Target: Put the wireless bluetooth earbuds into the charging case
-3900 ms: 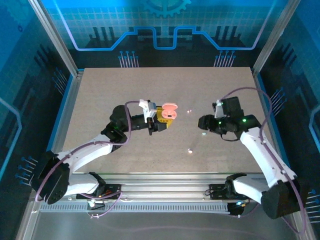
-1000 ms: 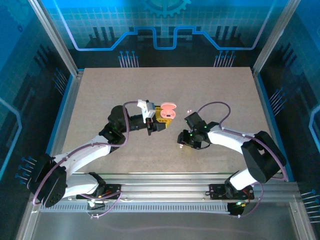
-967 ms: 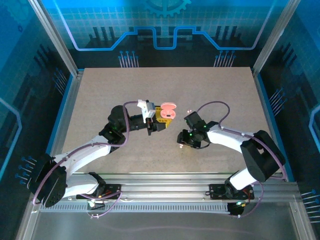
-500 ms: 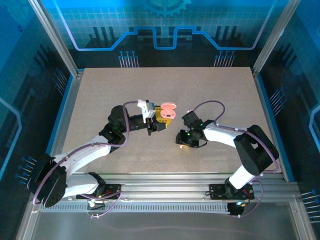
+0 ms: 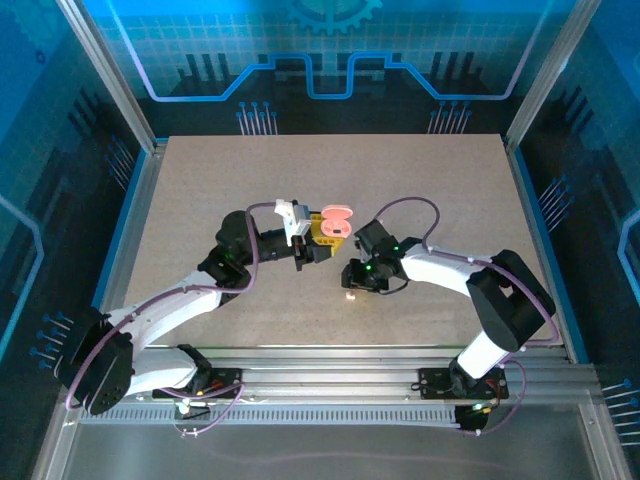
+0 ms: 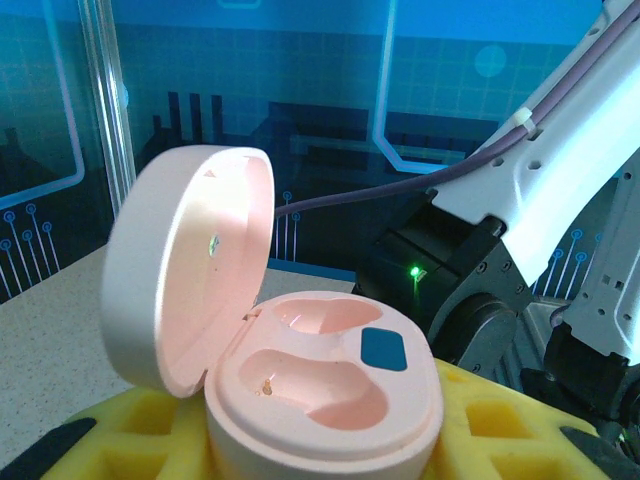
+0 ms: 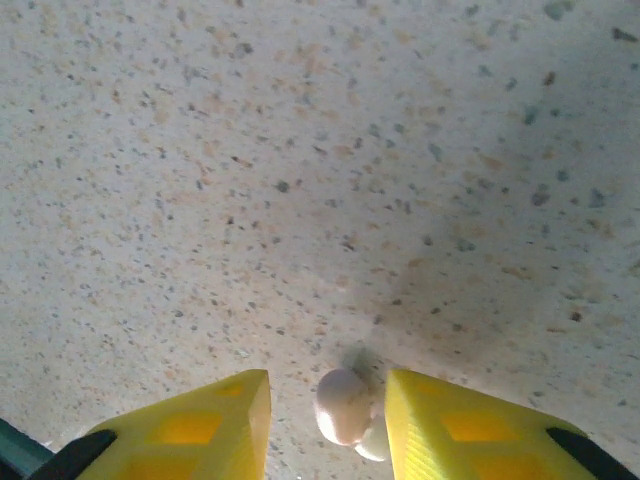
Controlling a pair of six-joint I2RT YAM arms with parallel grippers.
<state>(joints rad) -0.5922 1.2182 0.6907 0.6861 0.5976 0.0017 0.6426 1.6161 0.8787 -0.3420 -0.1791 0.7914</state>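
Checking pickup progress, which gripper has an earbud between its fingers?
The right gripper: a pale earbud lies on the table between its open fingers. The left gripper grips the open pink case.

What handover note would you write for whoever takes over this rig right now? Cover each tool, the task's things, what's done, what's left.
Left tool: shut on the charging case, which has its lid open and both sockets empty.
Right tool: open, with a finger on either side of an earbud lying on the table.
Done: case open and held ready.
Left: close on the earbud, lift it, seat it in a socket.
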